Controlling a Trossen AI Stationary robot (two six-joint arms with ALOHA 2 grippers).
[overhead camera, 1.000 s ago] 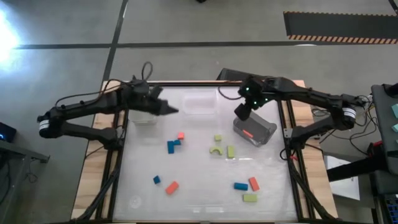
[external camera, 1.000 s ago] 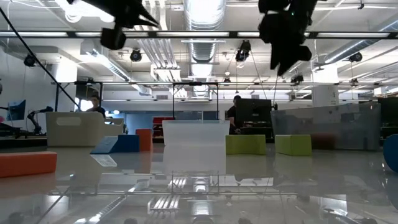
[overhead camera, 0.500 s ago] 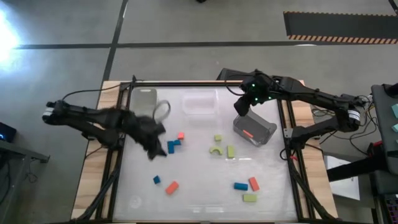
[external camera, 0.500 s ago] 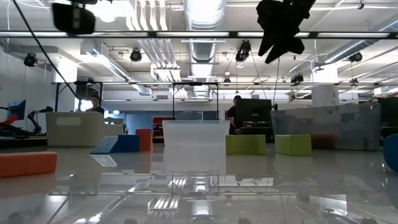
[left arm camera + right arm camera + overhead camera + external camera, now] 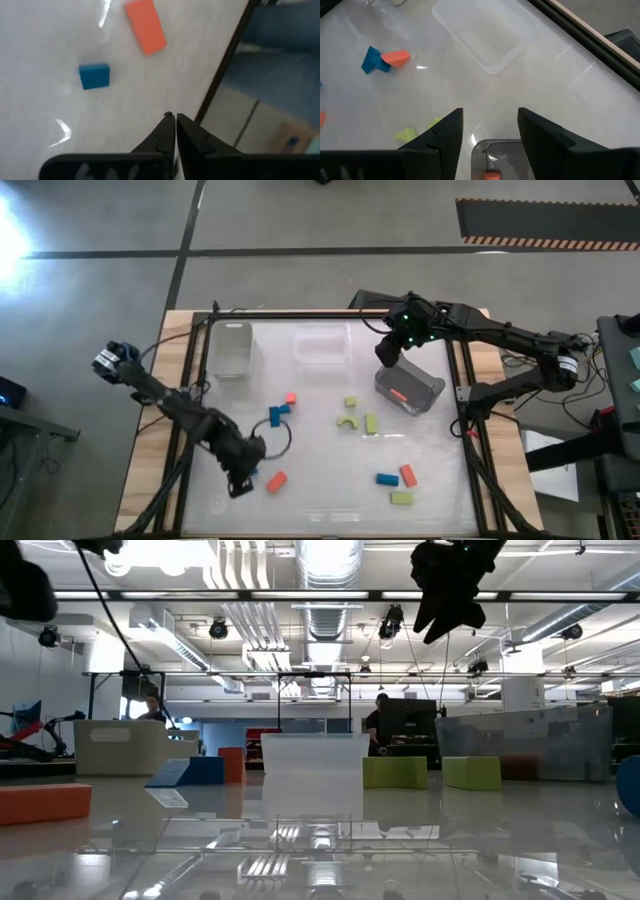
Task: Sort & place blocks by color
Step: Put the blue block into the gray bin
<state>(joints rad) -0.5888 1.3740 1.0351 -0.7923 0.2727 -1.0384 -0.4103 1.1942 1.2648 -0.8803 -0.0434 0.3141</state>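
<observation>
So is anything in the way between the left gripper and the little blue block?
No, nothing visible. The shut left gripper hangs over bare table, and the little blue block lies just ahead, with the orange block off beyond it.

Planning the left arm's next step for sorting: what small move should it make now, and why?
Probably open the left hand and lower over the small blue block. The hand is shut and empty, hovering near the table's front left, with that block and an orange block lying loose just ahead.
</observation>
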